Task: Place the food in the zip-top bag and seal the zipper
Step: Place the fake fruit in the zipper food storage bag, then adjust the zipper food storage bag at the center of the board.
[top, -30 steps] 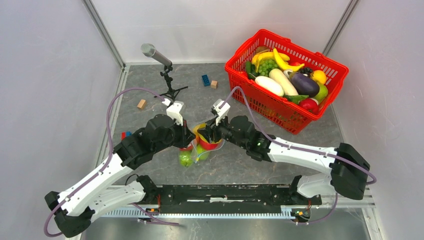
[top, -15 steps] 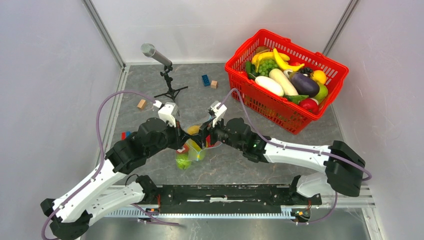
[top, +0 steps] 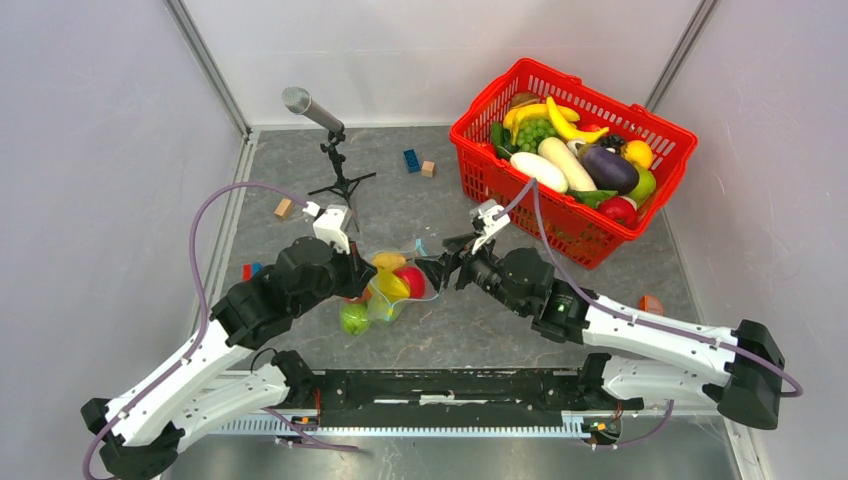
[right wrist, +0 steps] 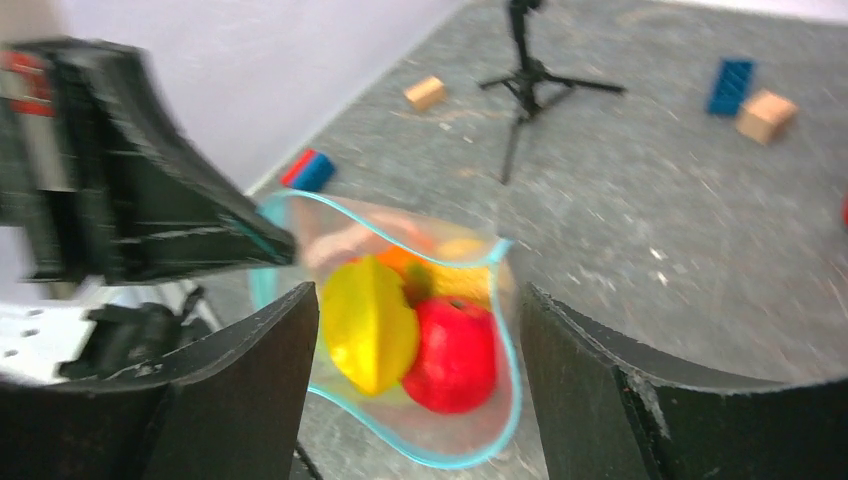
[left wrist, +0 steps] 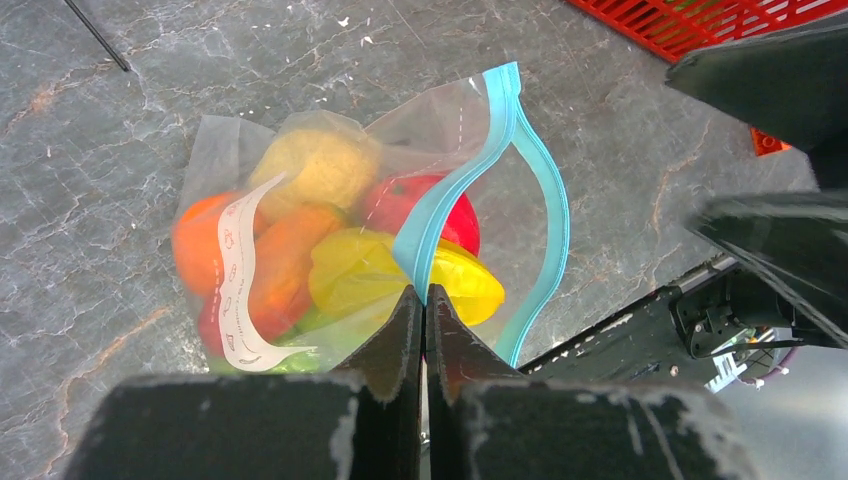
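my left gripper point(left wrist: 420, 300) clamped on the zipper point(left wrist: 455, 190), arm stretched forward, right gripper point(top: 445, 265) spread wide, facing zip-top bag point(left wrist: 215, 150) mouth, apart

A grey, marble-veined desk point(top: 400, 205) is boxed in by plain pale walls point(top: 420, 50), and a slanted metal post point(top: 208, 66) rises behind and left of the microphone stand point(top: 338, 170). The light seems soft and even, possibly from overhead, since that stand casts hardly any shadow.
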Robot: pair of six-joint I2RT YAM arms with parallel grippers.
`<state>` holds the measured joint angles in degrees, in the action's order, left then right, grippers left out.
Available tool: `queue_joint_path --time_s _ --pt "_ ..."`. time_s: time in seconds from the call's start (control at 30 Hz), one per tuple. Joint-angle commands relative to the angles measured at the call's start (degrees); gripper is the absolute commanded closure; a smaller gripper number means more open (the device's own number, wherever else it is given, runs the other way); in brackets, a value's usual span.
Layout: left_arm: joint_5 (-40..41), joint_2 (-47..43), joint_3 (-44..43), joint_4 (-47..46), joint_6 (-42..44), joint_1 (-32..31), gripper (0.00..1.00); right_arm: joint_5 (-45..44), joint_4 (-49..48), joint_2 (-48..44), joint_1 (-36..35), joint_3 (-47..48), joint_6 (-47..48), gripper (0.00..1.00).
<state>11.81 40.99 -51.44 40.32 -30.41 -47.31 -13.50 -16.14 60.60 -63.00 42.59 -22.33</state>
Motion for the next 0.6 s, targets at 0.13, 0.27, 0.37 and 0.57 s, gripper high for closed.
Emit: queue_joint_path --time_s 0.13,0.27,0.37,0.57 --pt "0.69 0.35 -0.02 -4.25 -1.91 0.29 0.97 -3.60 5.57 3.03 -0.10 -4.50 -6.88 0.25" --pt "0.20 0.88 -0.44 -4.28 -1.81 0.29 0.97 -3.67 5.66 6.87 -0.11 -4.48 -9.35 0.33" --pt "0.14 0.71 -0.25 -4.28 -1.92 0.29 0.97 -5.27 5.54 8.01 -0.09 -4.88 -10.14 0.41" --pt "0.19 0.19 -0.24 -4.07 -2.17 0.29 0.97 -5.47 5.60 9.58 -0.10 -4.56 -9.48 0.58"
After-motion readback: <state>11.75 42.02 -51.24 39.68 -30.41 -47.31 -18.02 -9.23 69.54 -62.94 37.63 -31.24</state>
